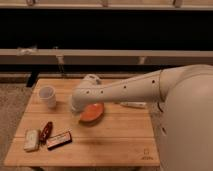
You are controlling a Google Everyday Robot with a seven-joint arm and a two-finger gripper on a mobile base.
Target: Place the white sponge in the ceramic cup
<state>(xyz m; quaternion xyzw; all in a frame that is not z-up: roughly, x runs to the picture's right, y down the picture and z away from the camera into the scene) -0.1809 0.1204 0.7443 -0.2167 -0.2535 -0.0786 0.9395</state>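
Note:
The white sponge (31, 140) lies flat near the front left corner of the wooden table (115, 145). The ceramic cup (47, 95) stands upright at the table's left, farther back than the sponge. My gripper (76, 106) is at the end of the white arm that reaches in from the right. It hangs over the table's middle, just left of the orange bowl (92, 113), to the right of the cup and well away from the sponge. Nothing shows in it.
A small red object (46, 131) and a flat packet with dark markings (59, 140) lie right of the sponge. A white oblong item (133, 104) lies under the arm at the right. A low rail (100, 55) runs behind the table.

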